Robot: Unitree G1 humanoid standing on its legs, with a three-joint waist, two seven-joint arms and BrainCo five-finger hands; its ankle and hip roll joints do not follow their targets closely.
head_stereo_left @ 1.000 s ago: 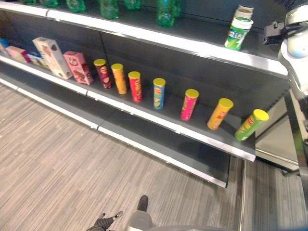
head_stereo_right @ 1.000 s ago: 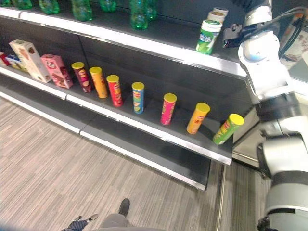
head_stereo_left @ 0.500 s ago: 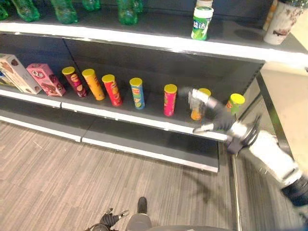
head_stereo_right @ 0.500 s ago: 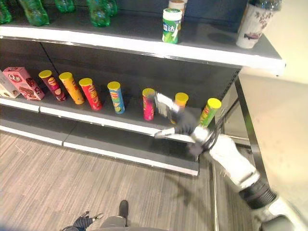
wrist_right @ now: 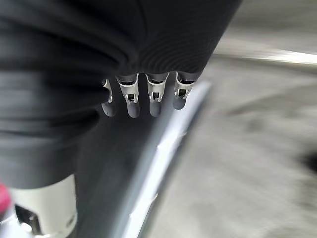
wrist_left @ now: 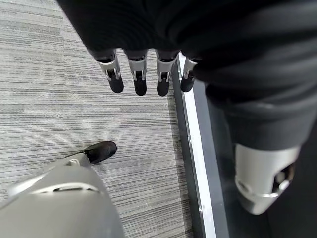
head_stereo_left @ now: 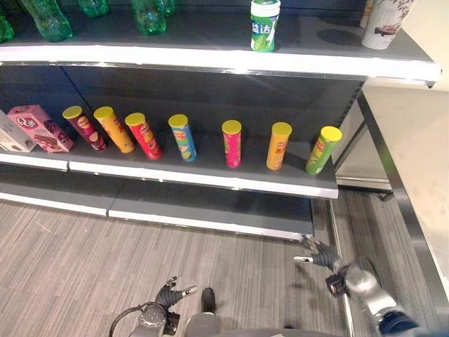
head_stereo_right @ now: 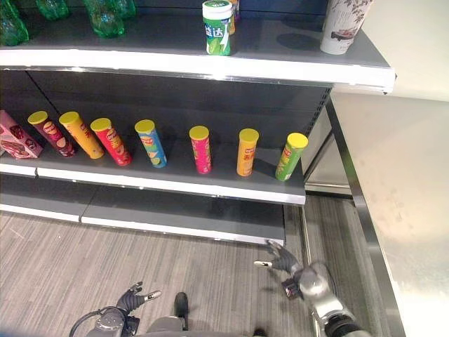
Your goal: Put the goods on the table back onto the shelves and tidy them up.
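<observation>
On the top shelf [head_stereo_left: 210, 60], green-labelled tub [head_stereo_left: 264, 24].

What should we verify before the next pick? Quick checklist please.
1. Right robot hand free: ok, fingers relaxed, holding nothing.
2. Left robot hand free: ok, open, low over the grey striped floor.
3. Seven yellow-lidded chip tubes on the dark middle shelf: ok, standing in a row.
4. Green-and-white canister on the top shelf: ok, upright.
5. Goods left on the pale table: cannot tell, none visible on the part in view.
</observation>
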